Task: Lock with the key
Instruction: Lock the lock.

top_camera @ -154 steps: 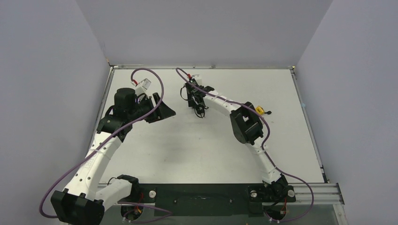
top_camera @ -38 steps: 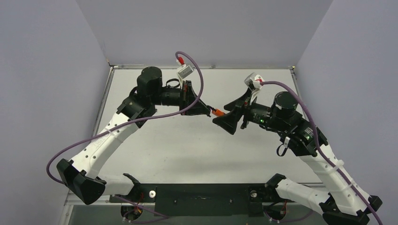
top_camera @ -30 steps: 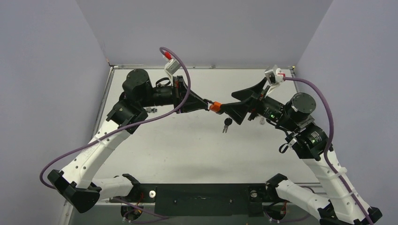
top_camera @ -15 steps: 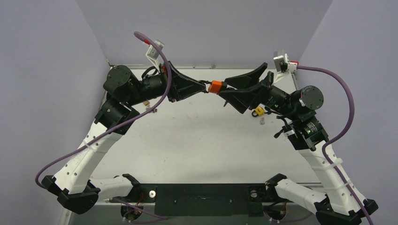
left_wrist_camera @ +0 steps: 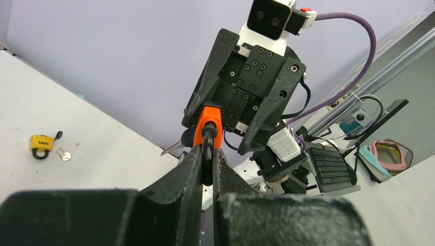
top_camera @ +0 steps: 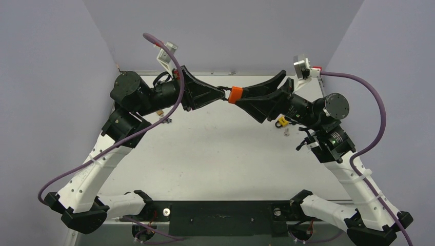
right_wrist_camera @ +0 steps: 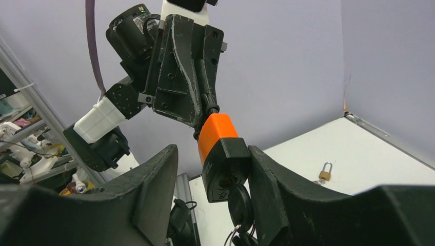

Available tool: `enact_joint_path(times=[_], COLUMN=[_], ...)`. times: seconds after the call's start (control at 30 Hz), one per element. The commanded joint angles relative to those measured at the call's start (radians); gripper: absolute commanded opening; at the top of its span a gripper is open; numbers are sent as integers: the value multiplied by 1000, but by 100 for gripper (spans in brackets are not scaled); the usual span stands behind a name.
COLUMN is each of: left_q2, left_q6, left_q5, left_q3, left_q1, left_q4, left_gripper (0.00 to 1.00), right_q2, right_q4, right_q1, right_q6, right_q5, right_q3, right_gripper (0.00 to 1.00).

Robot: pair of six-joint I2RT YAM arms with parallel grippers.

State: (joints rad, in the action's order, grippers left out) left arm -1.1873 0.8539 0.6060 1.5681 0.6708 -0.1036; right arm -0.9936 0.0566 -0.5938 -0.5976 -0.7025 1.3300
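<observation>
I have the orange padlock up in the air over the far side of the table, toward 12 o'clock from its middle. My left gripper reaches in from 9 o'clock, its fingers pinched on the black shackle. The right gripper comes from 3 o'clock and straddles the lock's black lower body. In the right wrist view one finger sits against the body and the other stands off with a gap, so the jaws are spread and nothing is gripped. The key hangs from the keyhole at the lock's 3 o'clock end.

I judge this to be the step of taking hold for the turn. Next I need the right fingers down on the key head, not the body, then a twist while the left holds firm. A yellow padlock lies on the table at 3 o'clock
</observation>
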Motion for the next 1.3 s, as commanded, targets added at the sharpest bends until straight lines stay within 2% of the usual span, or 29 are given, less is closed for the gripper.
enact_joint_path(times=[0.0, 0.2, 0.73, 0.8, 0.83, 0.87, 0.9, 1.0, 1.03, 1.17, 1.27], left_q2=[18, 30, 38, 40, 38, 40, 40, 47, 51, 86, 109], left_q6=[3, -7, -13, -13, -11, -13, -14, -38, -53, -158, -226], left_q5=[-41, -46, -49, -48, -47, -43, -36, -19, -11, 13, 41], left_q3=[37, 17, 2, -4, -5, -9, -12, -28, -28, -43, -44], left_q1=[6, 6, 5, 5, 5, 6, 6, 5, 5, 2, 2], left_q4=[61, 64, 106, 110, 112, 114, 114, 68, 44, -118, -185], left_gripper=[0, 0, 0, 0, 0, 0, 0, 0, 3, 29, 38], right_q2=[4, 8, 12, 10, 9, 9, 10, 14, 15, 50, 75], right_q4=[54, 79, 82, 84, 86, 89, 91, 83, 78, 50, 37], right_q1=[-29, -34, -35, -34, -34, -34, -34, -34, -33, -30, -28], right_q6=[5, -19, -33, -40, -42, -48, -52, -56, -57, -56, -60], right_q5=[-13, -7, -22, -24, -24, -23, -22, -18, -18, -18, -24], right_q3=[39, 23, 1, 0, -1, -3, -4, -5, -5, -26, -45], right_gripper=[45, 41, 38, 30, 18, 12, 1, 0, 0, 0, 0])
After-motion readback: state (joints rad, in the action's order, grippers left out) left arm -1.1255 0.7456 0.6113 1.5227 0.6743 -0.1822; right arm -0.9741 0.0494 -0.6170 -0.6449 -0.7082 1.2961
